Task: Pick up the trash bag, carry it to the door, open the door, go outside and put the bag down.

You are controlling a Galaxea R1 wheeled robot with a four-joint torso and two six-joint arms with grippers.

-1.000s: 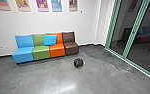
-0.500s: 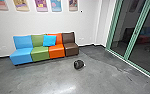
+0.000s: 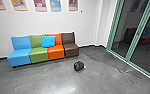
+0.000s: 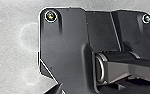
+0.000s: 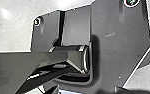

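Trash bag (image 3: 79, 66) on floor (image 3: 48, 77), twelve o'clock from robot, shade toward one, nearer than brown seat (image 3: 70, 47); looks roundish, long axis unclear; right arm perhaps marginally nearer; cannot tell whether either arm's jaws are spread or pressed together.

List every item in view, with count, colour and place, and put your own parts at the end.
trash bag: one, black, on the floor in front of the brown seat
seats: four, blue, green, orange and brown, in a row before the wall
cushion: one, bright blue, leaning where the green and orange seats meet
pictures: five, multicoloured, on the wall
wall: white, behind the seats
floor: grey, throughout
glass panels: at least two, dark, green-framed, at the head view's right
robot's plate: one in each wrist view, dark grey
robot's jointed bar: one in each wrist view, grey
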